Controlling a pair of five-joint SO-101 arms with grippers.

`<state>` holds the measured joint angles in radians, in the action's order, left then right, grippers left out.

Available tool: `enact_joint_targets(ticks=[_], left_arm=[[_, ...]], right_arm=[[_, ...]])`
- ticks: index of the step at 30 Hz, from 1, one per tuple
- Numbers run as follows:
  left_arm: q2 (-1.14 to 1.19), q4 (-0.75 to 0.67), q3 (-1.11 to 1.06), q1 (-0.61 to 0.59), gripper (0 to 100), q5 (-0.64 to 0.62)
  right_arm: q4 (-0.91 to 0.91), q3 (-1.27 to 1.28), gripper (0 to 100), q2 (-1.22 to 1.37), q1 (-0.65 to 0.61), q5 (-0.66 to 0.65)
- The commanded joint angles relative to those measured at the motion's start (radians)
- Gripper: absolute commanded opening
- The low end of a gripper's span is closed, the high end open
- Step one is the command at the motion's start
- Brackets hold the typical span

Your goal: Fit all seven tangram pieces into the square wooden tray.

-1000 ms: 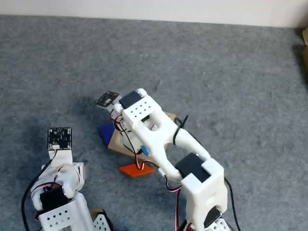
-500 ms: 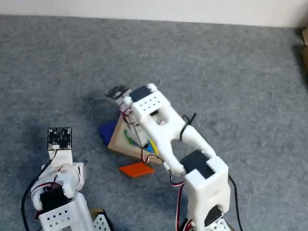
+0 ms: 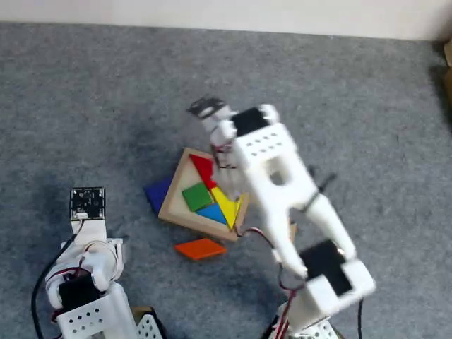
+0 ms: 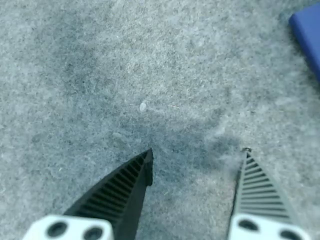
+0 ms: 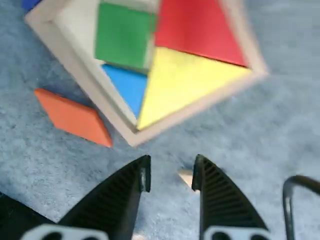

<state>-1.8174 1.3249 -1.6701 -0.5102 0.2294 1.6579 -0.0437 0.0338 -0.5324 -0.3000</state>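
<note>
A grey, fuzzy carpet (image 3: 85,92) covers the whole surface, from the near edge to the far side. Its nap looks mottled, with lighter and darker flecks, and a small pale speck (image 4: 143,106) lies on it. Along the far edge runs a pale, plain strip (image 3: 212,14). At the far right edge a brown object (image 3: 448,67) juts in, too cut off to identify. The light is even and the shadows are soft.
</note>
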Motion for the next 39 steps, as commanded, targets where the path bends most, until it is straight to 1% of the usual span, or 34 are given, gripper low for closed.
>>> enact_joint_targets(ticks=[1,3,4,5,8,12,14,16,19,26,29,34,37,39], left_arm=[[-0.007,0.000,0.035,-0.005,27,-0.011],[-0.007,0.000,0.035,-0.005,27,-0.011],[-0.007,0.000,0.035,-0.005,27,-0.011],[-0.007,0.000,0.035,-0.005,27,-0.011],[-0.007,0.000,0.035,-0.005,27,-0.011],[-0.007,0.000,0.035,-0.005,27,-0.011],[-0.007,0.000,0.035,-0.007,27,-0.011],[-0.007,0.000,0.035,-0.007,27,-0.012],[-0.007,0.000,0.035,-0.007,27,-0.012],[-0.007,0.000,0.035,-0.007,27,-0.012],[-0.007,0.000,0.035,-0.008,27,-0.012],[-0.007,0.000,0.035,-0.008,27,-0.012],[-0.007,0.000,0.035,-0.008,27,-0.012],[-0.007,0.000,0.035,-0.008,27,-0.012]], right_arm=[[-0.010,0.120,14.1,-0.165,0.062,0.011],[-0.051,0.232,14.1,-0.219,0.091,0.014],[-0.081,0.282,14.1,-0.240,0.111,0.035],[-0.116,0.325,14.1,-0.257,0.134,0.084],[-0.229,0.429,14.6,-0.280,0.189,0.301],[-0.318,0.538,14.6,-0.260,0.193,0.624],[-0.349,0.585,14.6,-0.254,0.193,0.741],[-0.375,0.627,14.6,-0.252,0.193,0.799],[-0.403,0.673,14.6,-0.252,0.196,0.815],[-0.406,0.750,14.6,-0.251,0.197,0.815],[-0.481,0.816,14.6,-0.251,0.199,0.815],[-0.685,0.935,14.2,-0.251,0.257,0.816],[-0.723,0.967,13.3,-0.252,0.275,0.813],[-0.723,0.974,9.1,-0.260,0.275,0.809]])
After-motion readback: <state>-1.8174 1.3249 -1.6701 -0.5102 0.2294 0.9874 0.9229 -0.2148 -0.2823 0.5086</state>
